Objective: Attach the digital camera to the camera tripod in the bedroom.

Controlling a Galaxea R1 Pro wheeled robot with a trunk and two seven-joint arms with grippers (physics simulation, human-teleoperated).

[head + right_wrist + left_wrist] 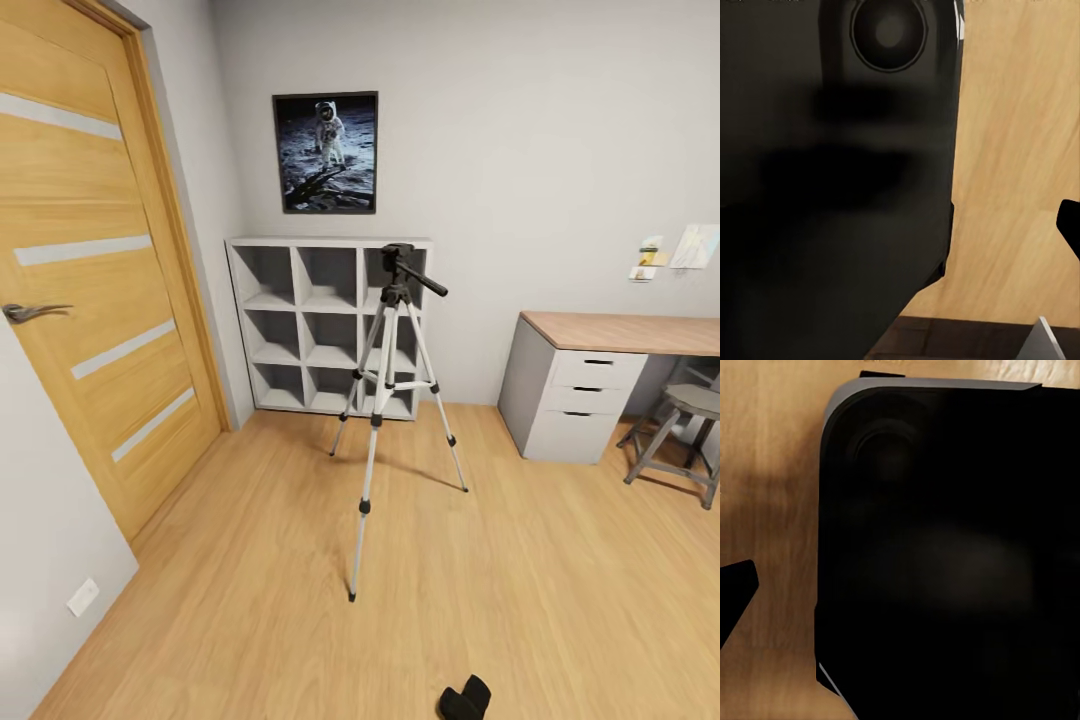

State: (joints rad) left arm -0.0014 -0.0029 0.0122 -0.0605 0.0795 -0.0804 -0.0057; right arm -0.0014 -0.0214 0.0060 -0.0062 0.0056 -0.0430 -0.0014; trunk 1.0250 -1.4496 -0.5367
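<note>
Head view: the camera tripod (pixel 392 400) is standing upright at frame centre on the wood floor (pixel 560 590), before a white cube shelf (pixel 300 325); a door (pixel 90 270) is filling the left. Wrist views: dark robot housing is blocking both, so each end effector's opening cannot be told.

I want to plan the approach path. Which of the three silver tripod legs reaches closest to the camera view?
The front leg of the silver, black-headed camera tripod: its foot lands lowest in the head view, on the light wood plank floor, while the others end nearer the white cube shelf.
</note>
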